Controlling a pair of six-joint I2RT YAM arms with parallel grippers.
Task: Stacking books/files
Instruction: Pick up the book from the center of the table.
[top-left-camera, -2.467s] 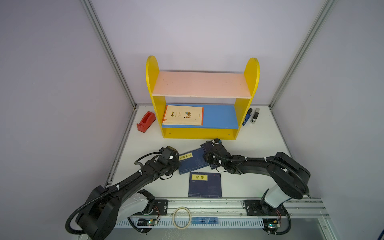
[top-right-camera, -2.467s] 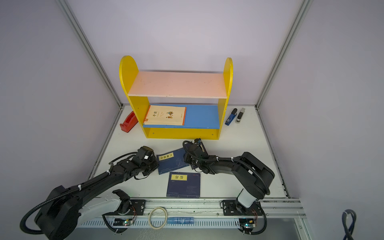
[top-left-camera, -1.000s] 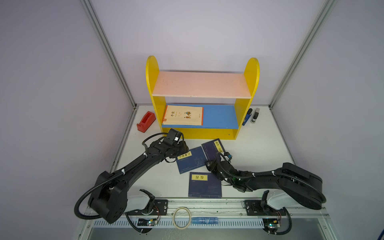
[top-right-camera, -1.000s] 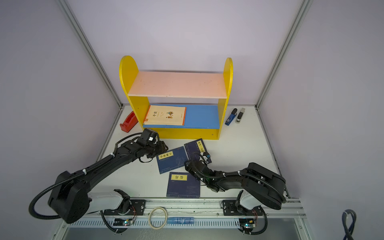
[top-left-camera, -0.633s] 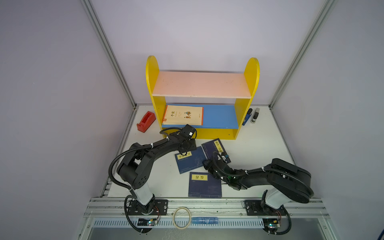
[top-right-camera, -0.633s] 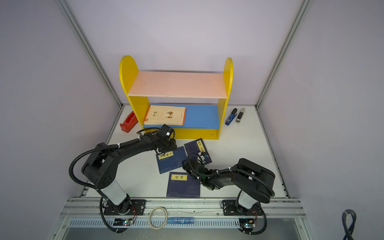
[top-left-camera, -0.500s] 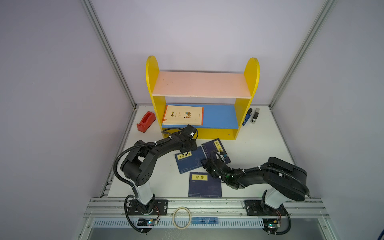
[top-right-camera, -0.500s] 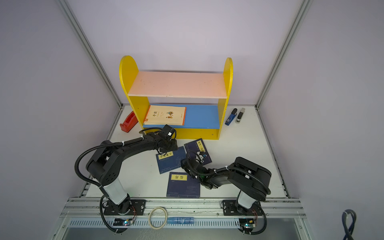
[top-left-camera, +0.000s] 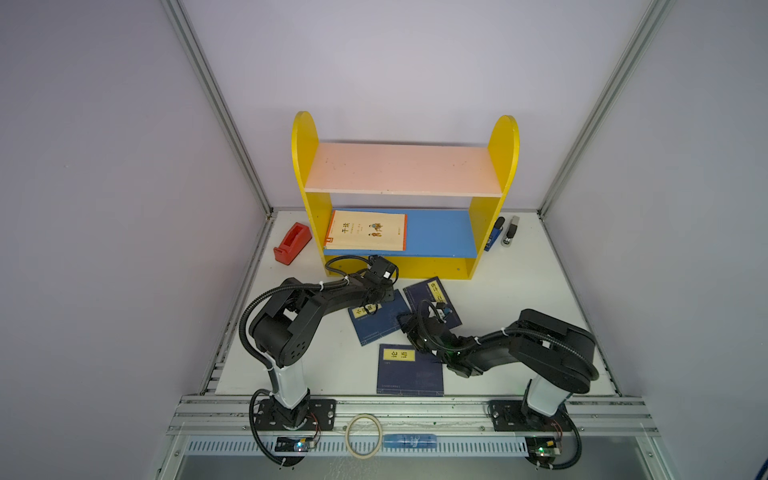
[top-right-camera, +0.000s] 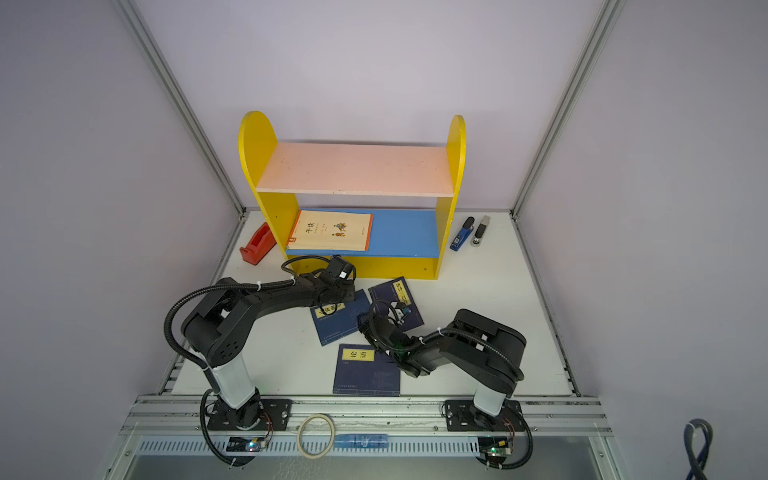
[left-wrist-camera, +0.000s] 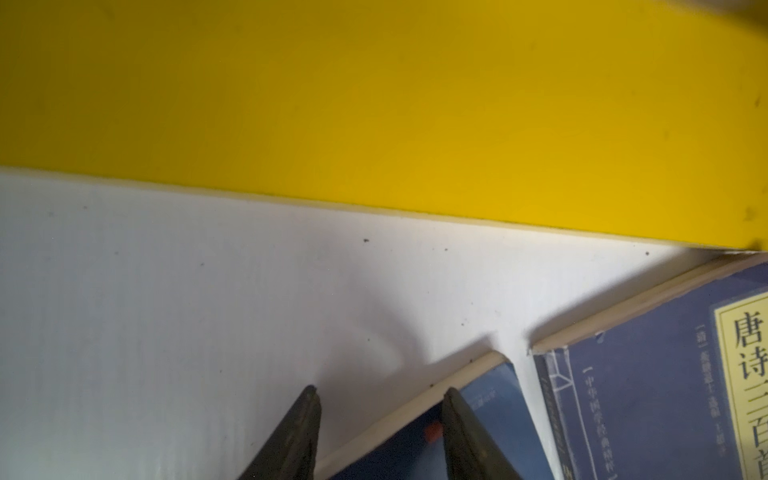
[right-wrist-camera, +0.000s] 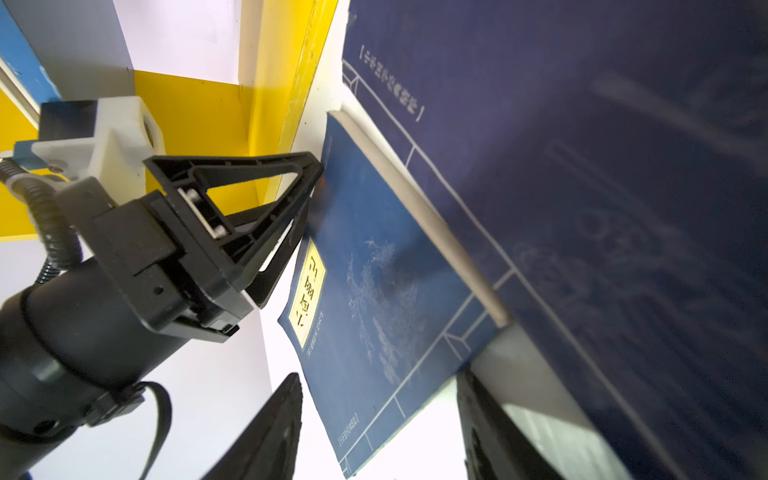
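Grasp step — left gripper (left-wrist-camera: 380, 395), jaws spread, straddles 1 o'clock corner of thin navy yellow-labelled paperback (top-left-camera: 384, 326); right gripper (right-wrist-camera: 379, 374) spread, empty. Next likely needs firm pinch — then lift.

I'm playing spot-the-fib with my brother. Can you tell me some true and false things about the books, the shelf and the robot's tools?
1. A cream book lies on the shelf's blue board. True.
2. Three navy books lie on the table. True.
3. The red tape dispenser sits inside the shelf. False: it sits on the table, outside the shelf.
4. The left tool is shut tight. False: its jaws stand apart, astride one navy book's edge.
5. A blue stapler lies on the table beside the shelf. True.
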